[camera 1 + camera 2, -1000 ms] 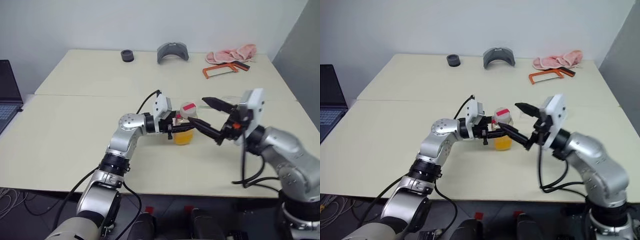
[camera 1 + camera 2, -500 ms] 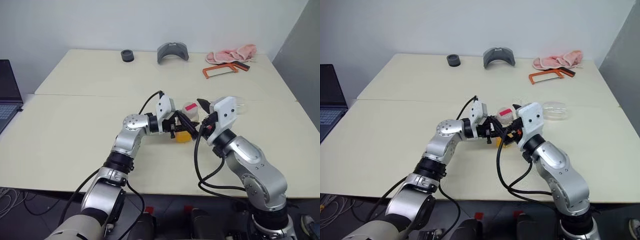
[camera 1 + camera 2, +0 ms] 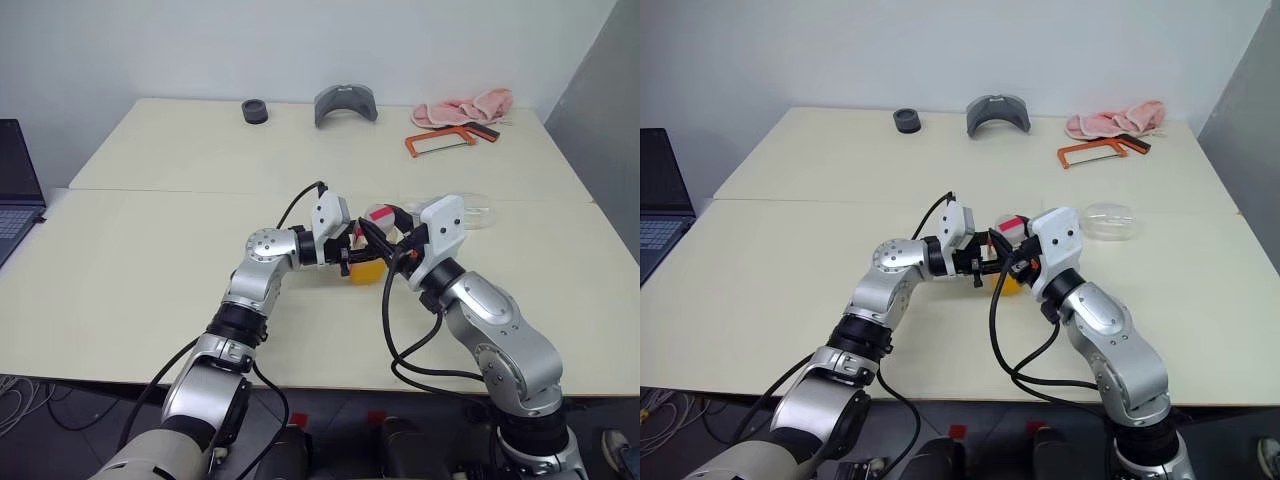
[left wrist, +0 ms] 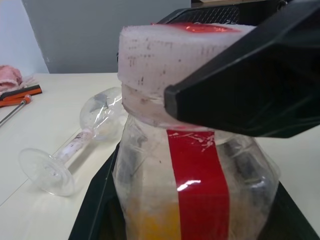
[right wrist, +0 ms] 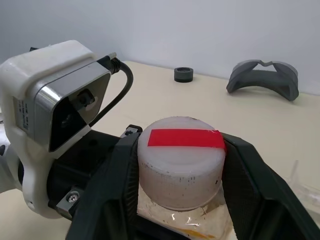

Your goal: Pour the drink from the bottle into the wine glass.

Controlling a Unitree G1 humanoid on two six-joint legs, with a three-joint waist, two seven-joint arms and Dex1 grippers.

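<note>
Since a second earlier, my right gripper [image 5: 180, 175] had swung in from the frame's right, its fingers closing around the cap [image 5: 181, 159], one on each side. My left gripper [image 3: 352, 262], clamped tight, held the bottle [image 4: 192, 175] upright at centre frame. The drink [image 3: 366, 273] was all inside; uncapping and pouring remained. The wine glass [image 4: 70, 147] lay on its side, right of the bottle.

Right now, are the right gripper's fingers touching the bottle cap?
Touching. The right wrist view shows both black fingers pressed flush against the white cap's sides, no gap. The left wrist view shows one finger against that cap too.
</note>
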